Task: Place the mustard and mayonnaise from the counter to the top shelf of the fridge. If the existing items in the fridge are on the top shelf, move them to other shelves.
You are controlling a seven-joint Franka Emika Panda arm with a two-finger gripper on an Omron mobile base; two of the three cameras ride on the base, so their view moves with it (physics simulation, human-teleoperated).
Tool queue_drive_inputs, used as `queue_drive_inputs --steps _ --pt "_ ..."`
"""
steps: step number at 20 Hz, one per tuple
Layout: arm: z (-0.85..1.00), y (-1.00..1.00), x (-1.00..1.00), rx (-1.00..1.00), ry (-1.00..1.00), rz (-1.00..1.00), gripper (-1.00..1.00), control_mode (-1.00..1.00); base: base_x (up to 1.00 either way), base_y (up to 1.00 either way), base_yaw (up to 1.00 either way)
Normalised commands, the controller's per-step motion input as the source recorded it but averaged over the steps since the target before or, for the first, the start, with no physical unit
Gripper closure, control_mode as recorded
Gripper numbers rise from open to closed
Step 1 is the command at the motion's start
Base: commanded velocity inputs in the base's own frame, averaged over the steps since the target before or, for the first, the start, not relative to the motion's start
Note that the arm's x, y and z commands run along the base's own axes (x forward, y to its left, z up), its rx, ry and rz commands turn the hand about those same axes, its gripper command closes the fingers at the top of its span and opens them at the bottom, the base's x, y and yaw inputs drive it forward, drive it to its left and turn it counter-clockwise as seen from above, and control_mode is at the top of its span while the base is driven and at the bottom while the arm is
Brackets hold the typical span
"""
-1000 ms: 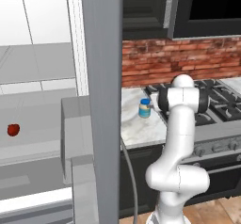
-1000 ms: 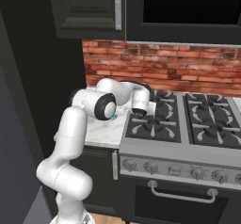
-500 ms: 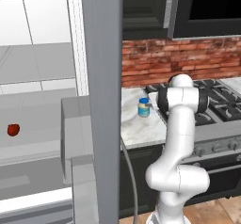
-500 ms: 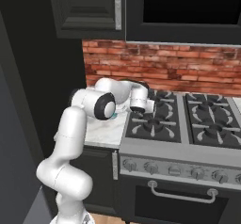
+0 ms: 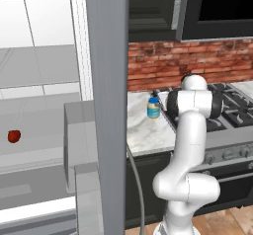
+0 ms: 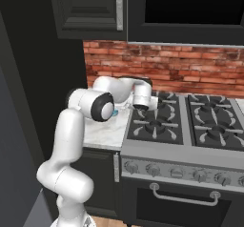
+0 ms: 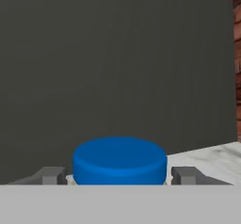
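The mayonnaise (image 7: 119, 161), a squat jar with a blue lid, is held just above the white marble counter (image 5: 143, 130) close to the fridge (image 5: 106, 81) side. My gripper (image 7: 119, 177) is closed on the jar, one fingertip on each side of the lid. In the left base view the jar (image 5: 153, 107) shows just left of my arm's elbow. A small red fruit (image 5: 14, 136) lies on a lower fridge shelf, below the top shelf (image 5: 42, 63). The mustard is out of view.
A gas stove (image 6: 190, 126) with dark grates adjoins the counter on the right. The red brick backsplash (image 6: 167, 71) runs behind, with dark cabinets (image 6: 88, 9) overhead. The open fridge door's bins (image 5: 81, 145) jut out in front of the shelves.
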Motion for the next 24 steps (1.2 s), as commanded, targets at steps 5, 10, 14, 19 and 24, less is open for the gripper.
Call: queue_drive_inputs --steps 5,10,14,19,24 --pt "1.00 -0.26 -0.82 0.06 -0.08 0.00 1.00 -1.00 0.00 0.00 0.00" --pt "1.00 -0.43 -1.00 0.10 -0.12 0.00 1.00 -1.00 0.00 0.00 0.00" --pt "0.97 -0.43 -1.00 0.10 -0.20 0.00 1.00 -1.00 0.00 0.00 0.00" --pt "0.74 -0.22 -1.00 0.07 -0.26 0.01 1.00 -1.00 0.00 0.00 0.00" --pt "0.49 -0.02 -1.00 0.02 -0.28 0.03 1.00 -1.00 0.00 0.00 0.00"
